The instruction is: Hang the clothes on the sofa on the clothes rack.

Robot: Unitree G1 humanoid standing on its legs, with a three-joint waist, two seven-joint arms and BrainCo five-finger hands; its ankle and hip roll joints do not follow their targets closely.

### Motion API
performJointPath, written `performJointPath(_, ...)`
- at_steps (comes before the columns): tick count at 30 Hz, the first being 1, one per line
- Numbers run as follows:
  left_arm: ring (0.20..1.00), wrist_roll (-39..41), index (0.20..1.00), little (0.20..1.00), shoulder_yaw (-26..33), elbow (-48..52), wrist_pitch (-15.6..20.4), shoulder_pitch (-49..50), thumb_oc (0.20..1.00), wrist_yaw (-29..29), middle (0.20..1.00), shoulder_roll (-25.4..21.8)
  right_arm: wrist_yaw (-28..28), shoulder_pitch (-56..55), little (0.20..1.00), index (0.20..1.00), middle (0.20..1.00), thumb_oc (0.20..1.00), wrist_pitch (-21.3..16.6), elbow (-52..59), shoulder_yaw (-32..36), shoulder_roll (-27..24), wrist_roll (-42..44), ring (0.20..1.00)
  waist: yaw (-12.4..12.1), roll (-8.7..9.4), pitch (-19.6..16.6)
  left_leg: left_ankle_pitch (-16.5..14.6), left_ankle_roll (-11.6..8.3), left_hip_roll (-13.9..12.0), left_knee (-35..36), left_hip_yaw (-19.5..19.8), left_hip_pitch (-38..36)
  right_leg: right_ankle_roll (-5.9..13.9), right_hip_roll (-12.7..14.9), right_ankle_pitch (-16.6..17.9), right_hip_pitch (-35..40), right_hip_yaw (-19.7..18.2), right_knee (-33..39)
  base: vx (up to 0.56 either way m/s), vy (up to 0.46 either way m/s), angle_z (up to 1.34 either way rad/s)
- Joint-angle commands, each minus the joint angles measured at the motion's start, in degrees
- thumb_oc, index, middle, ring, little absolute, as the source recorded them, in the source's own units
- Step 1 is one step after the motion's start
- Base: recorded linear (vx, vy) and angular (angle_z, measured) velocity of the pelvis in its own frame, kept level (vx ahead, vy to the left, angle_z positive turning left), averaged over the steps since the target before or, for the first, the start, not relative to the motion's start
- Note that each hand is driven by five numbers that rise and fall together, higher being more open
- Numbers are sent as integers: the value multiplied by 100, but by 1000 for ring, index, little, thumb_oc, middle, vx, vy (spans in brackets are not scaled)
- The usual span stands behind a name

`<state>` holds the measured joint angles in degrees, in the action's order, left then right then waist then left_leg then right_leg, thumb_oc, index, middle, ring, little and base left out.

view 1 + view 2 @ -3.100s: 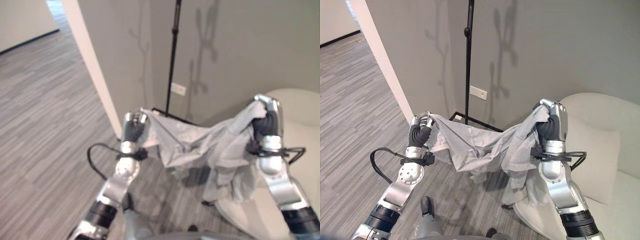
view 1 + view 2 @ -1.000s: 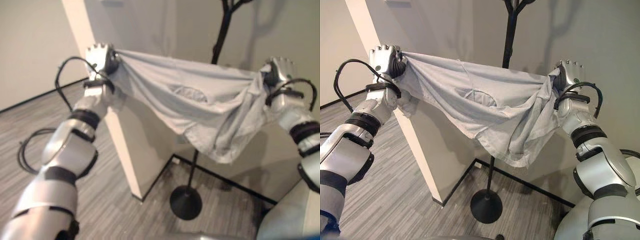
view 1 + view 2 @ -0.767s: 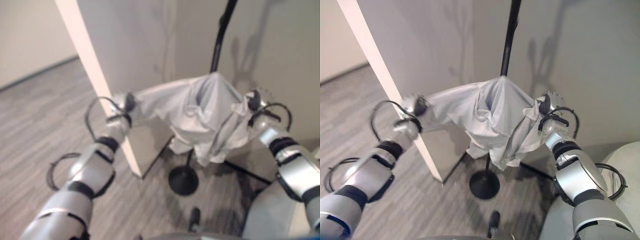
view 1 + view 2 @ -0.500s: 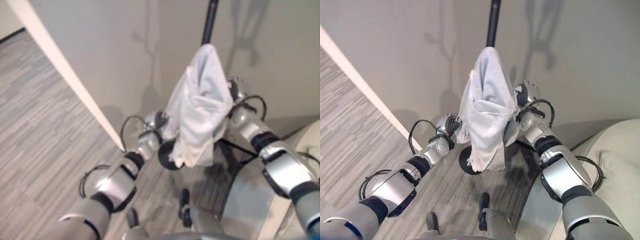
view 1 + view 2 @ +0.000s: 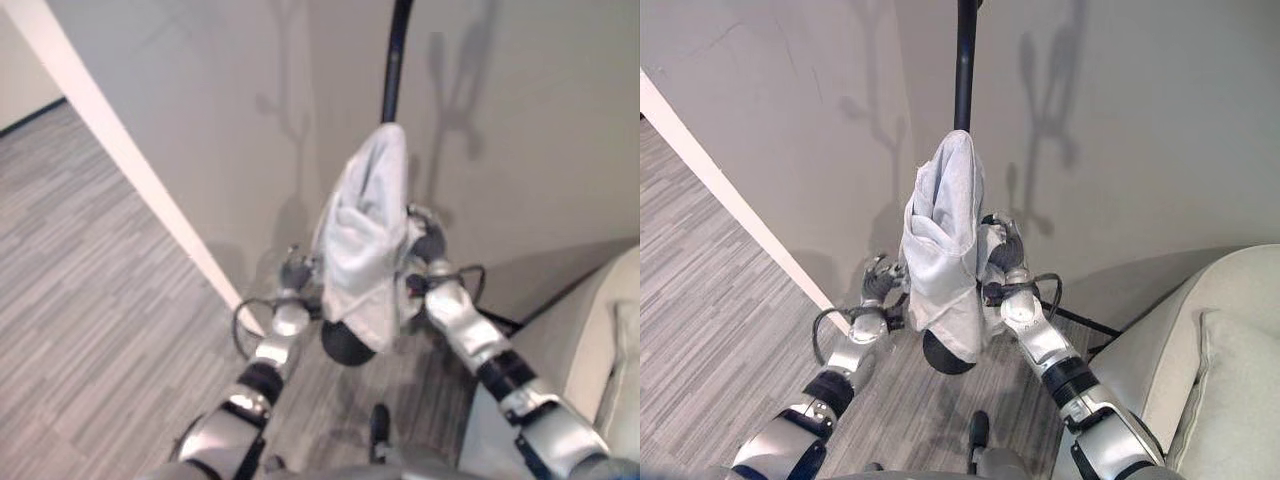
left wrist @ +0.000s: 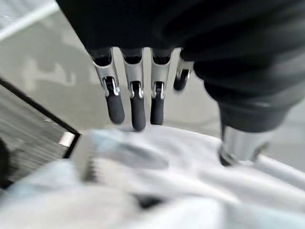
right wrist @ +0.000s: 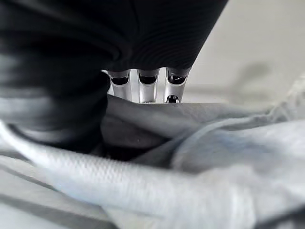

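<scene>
Garment: pale grey cloth shirt (image 5: 945, 240) draped over the slim black metal clothes rack (image 5: 964, 65).
Left hand (image 6: 138, 98): my fingers straight, relaxed, just above the cloth.
Right hand (image 5: 1002, 252): fingertips buried in folds, grip unreadable.
Advice: I'd withdraw slowly, without dragging cloth off.

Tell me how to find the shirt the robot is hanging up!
Look at the grey wall and find the thin black clothes rack pole standing before it. A light grey garment is draped over the pole, hanging in folds above the round black base. It is the only soft, pale thing there, between the left hand and the right hand.
</scene>
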<state>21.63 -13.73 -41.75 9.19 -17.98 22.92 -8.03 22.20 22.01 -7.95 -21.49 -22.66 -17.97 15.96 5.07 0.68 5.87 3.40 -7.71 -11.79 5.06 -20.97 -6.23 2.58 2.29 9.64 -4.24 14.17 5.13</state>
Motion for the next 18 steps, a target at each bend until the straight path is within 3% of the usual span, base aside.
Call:
performJointPath(1,1000,81,1000,1000,-98,112,323,-251,1000,-120,1000,-243,-85,273,1000,1000,1000,1000,-482,86,296,29,293,1000,-97,271,-133,-422,149,286,-563,-52,199,457,533,-536,125,33,-41,0,0,8)
performJointPath(3,1000,-56,1000,1000,129,-41,320,35,1000,-174,1000,-376,-50,34,1000,1000,1000,1000,-530,116,555,11,376,1000,-137,257,-180,-427,153,294,-570,-30,150,456,533,-550,191,51,-42,29,12,0)
performJointPath(4,1000,-196,1000,1000,581,-550,299,666,1000,-398,1000,-598,-75,-614,1000,1000,1000,1000,-593,136,1102,-70,442,1000,-197,223,-299,-454,166,315,-601,27,53,455,539,-596,320,120,-57,59,24,-1)
performJointPath(10,1000,59,1000,1000,1003,-1333,187,1381,1000,-924,1000,-582,-216,-1408,1000,1000,1000,1000,-714,-343,1741,162,1164,1000,-249,192,-356,-484,185,334,-637,101,-15,449,547,-647,447,199,-81,9,11,6)
performJointPath(13,1000,346,1000,1000,1273,-2336,4,1551,1000,-1261,1000,-371,-307,-1580,1000,1000,1000,1000,-758,-1662,2113,548,1963,1000,-289,183,-365,-520,197,340,-678,165,-21,441,555,-682,508,269,-98,-6,19,9)
performJointPath(18,1000,528,1000,1000,1708,-3668,-261,1643,1000,-1623,1000,-195,-712,-1361,1000,1000,1000,1000,-371,-4399,2655,1005,3170,1000,-393,193,-402,-615,194,350,-705,257,-48,428,549,-729,611,362,-100,3,10,5)
